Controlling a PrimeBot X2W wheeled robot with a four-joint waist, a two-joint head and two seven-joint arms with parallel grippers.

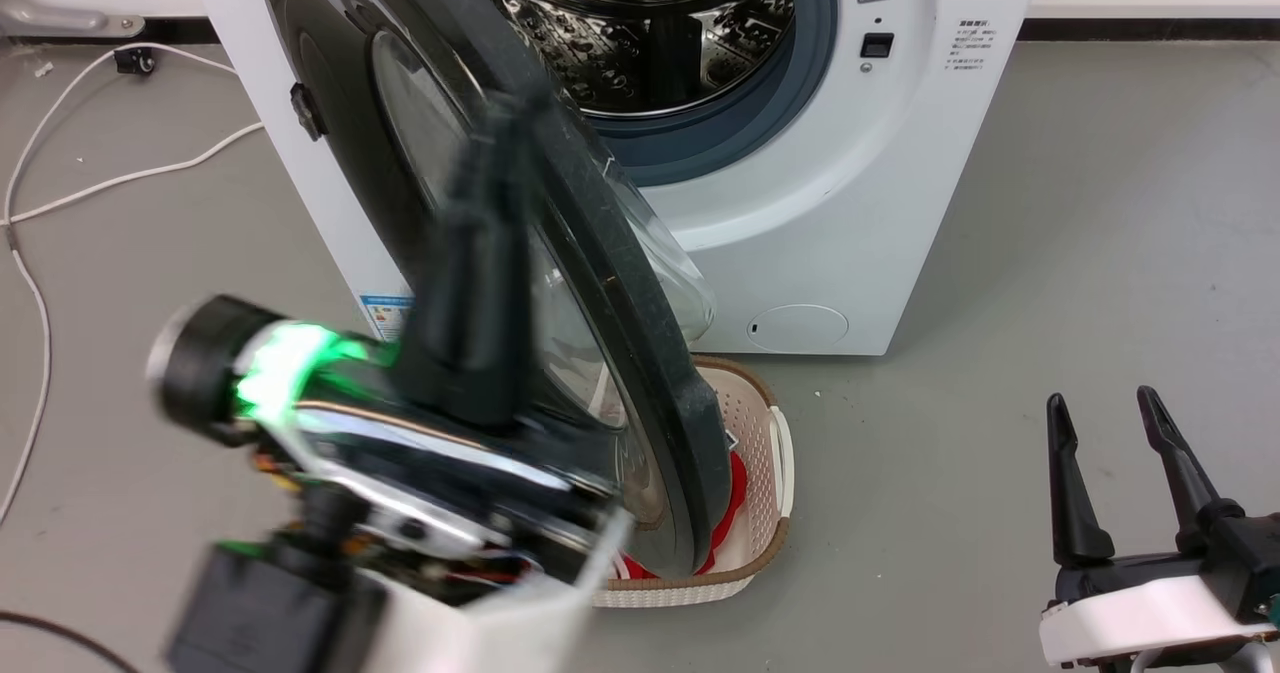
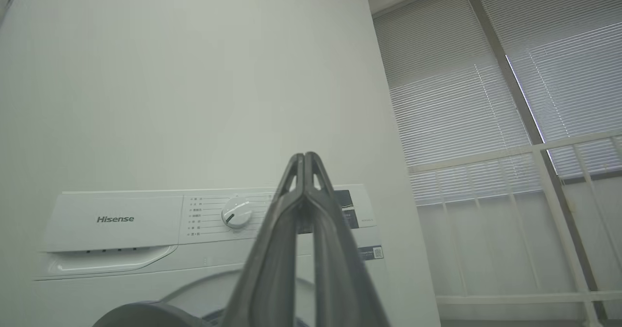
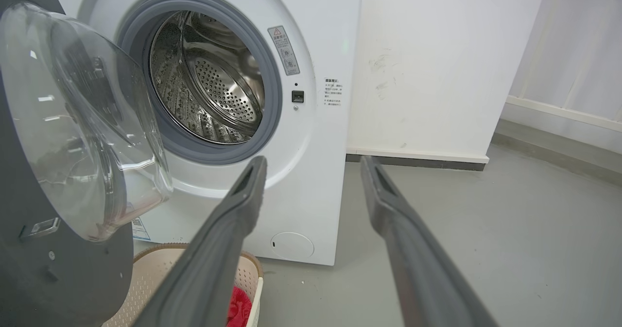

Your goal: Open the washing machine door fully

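The washing machine door point(image 1: 610, 293), a glossy black disc with a clear glass bowl point(image 3: 82, 123), stands swung out from the white machine point(image 1: 850, 203), roughly edge-on to me. The steel drum point(image 1: 650, 33) lies exposed behind it. My left gripper point(image 1: 505, 128) is blurred and points up along the door's outer face; whether it touches the door I cannot tell. In the left wrist view its fingers point(image 2: 305, 159) are pressed together, shut on nothing. My right gripper point(image 1: 1100, 398) hangs open at the lower right, well away from the door, its fingers point(image 3: 243, 200) spread apart.
A beige basket point(image 1: 770, 513) holding something red point(image 1: 738, 483) sits on the floor under the door's lower edge. White cables point(image 1: 40, 303) trail over the grey floor at left. A white wall panel point(image 3: 437, 64) stands right of the machine.
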